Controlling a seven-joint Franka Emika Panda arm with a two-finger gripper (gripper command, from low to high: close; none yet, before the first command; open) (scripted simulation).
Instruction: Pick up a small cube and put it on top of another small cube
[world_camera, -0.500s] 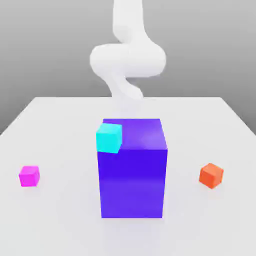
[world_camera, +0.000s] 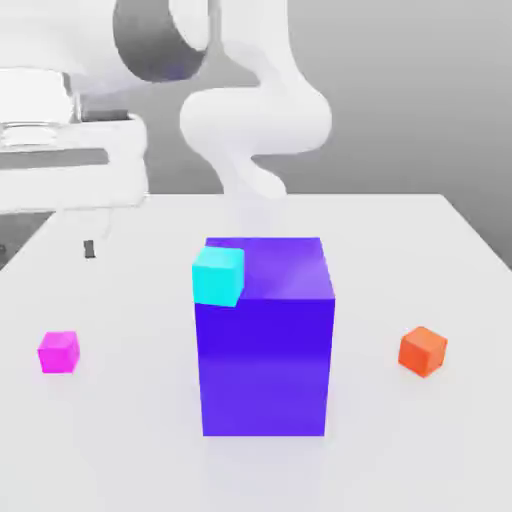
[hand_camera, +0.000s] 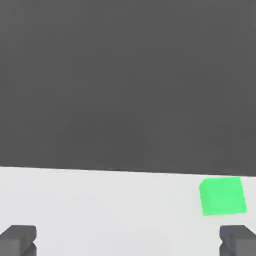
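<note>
End effector (hand_camera: 128, 240) hangs, fingers spread, above the white tabletop (world_camera: 130, 420).

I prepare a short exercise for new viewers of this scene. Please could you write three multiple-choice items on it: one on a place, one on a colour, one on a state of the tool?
1. Where is the cyan cube?
A) On the table beside the orange cube
B) Up at the big block
C) Between the tool's fingers

2. What colour is the big block?
A) Green
B) Orange
C) Purple-blue

3. How does the tool stand?
A) Open, holding nothing
B) Shut on the magenta cube
C) Shut on the orange cube

Right letters:
1: B, the exterior view shows it at the block's upper front edge.
2: C, its front and top are both purple-blue.
3: A, the hand view shows the two fingers wide apart with no cube between them.
</note>
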